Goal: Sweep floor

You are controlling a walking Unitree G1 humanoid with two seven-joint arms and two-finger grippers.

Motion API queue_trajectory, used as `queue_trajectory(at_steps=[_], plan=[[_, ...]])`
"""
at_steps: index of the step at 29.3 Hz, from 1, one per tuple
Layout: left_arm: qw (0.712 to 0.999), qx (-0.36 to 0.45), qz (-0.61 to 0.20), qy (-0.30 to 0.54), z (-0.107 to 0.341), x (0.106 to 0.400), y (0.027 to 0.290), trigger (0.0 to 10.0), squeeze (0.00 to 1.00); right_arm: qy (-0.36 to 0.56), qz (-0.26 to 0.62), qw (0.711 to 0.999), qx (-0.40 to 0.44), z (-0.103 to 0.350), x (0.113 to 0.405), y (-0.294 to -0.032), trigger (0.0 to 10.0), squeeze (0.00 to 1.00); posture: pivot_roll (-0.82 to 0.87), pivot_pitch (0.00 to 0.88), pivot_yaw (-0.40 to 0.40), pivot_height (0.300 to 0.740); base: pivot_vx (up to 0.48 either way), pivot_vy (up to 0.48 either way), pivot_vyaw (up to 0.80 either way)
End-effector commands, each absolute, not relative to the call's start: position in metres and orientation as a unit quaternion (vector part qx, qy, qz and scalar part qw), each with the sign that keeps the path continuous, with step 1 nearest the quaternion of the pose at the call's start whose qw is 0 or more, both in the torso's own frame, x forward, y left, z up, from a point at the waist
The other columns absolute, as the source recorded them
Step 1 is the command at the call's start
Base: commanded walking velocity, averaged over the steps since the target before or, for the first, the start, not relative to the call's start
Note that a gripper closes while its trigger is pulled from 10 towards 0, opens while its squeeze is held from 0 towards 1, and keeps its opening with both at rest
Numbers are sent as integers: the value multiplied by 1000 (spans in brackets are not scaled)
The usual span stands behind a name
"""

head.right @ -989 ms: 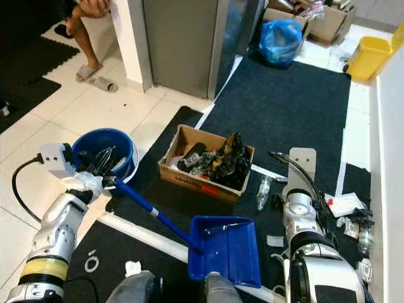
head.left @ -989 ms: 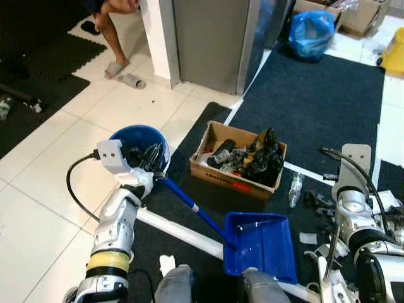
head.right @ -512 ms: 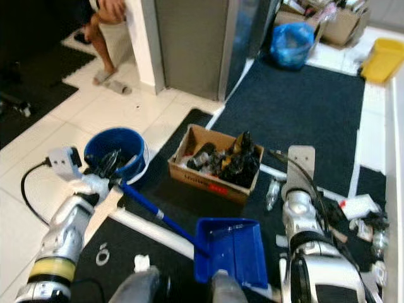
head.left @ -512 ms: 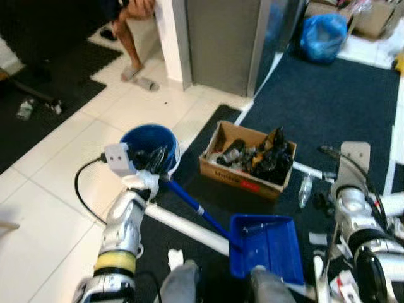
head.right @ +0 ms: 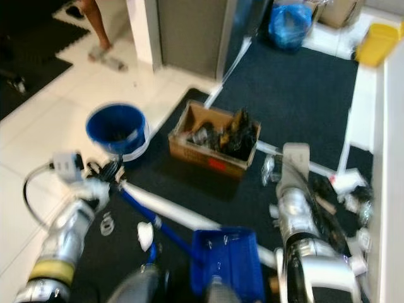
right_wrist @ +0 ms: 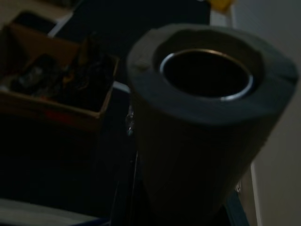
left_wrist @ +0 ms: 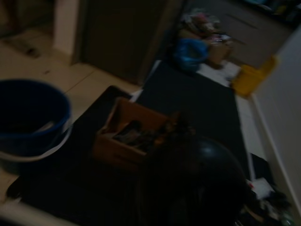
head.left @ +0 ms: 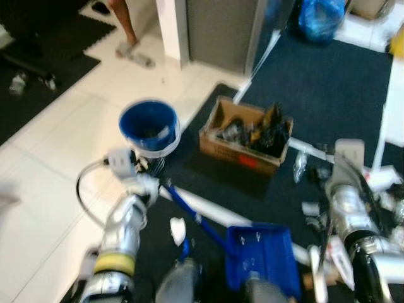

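Blue dustpan flat on the dark mat, its long blue handle slanting up to the left gripper. Left jaws clenched around the top end of that handle, just above the white floor strip that crosses under it. Eye views blurred.

Just beyond the left jaws: blue bucket with a white band, standing on the pale tiles. Ahead of the jaws and across to the robot's right: open cardboard box packed with dark items, on the mat. Crumpled white scrap on the mat, back from the left jaws and just beside the handle.

Right gripper raised over the mat, well apart from the dustpan handle; state of its jaws cannot tell. Right wrist view dark: grey foam-covered tube with a metal-rimmed open end directly at the jaws, box behind it. Clear plastic bottle and small litter on the mat near the right gripper.

Far ahead of both jaws: blue bag, grey cabinet, a person's leg with sandals on the tiles.
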State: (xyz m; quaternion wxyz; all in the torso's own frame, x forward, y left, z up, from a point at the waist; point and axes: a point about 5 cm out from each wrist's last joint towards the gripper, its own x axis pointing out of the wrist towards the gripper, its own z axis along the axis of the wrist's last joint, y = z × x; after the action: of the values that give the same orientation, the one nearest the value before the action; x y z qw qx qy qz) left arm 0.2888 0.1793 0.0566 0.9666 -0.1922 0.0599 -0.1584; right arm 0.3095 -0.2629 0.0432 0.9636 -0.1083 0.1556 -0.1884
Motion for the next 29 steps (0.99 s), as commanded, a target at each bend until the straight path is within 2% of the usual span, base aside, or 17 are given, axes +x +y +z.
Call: queue_trajectory(at_steps=[1,3,29], plan=[[961,-201,-165,89,47,284,178,10000,0,158,-190,961,-120,43,308,-266,10000,0,155,36,-24,740,-480,0,0],[961,-203,-164,88,46,284,178,10000,0,159,-189,962,-121,43,308,-266,10000,0,155,36,-24,740,-480,0,0],[966,-194,-129,115,26,276,194,10000,0,159,-184,964,-111,42,308,-265,10000,0,155,36,-25,740,0,0,0]])
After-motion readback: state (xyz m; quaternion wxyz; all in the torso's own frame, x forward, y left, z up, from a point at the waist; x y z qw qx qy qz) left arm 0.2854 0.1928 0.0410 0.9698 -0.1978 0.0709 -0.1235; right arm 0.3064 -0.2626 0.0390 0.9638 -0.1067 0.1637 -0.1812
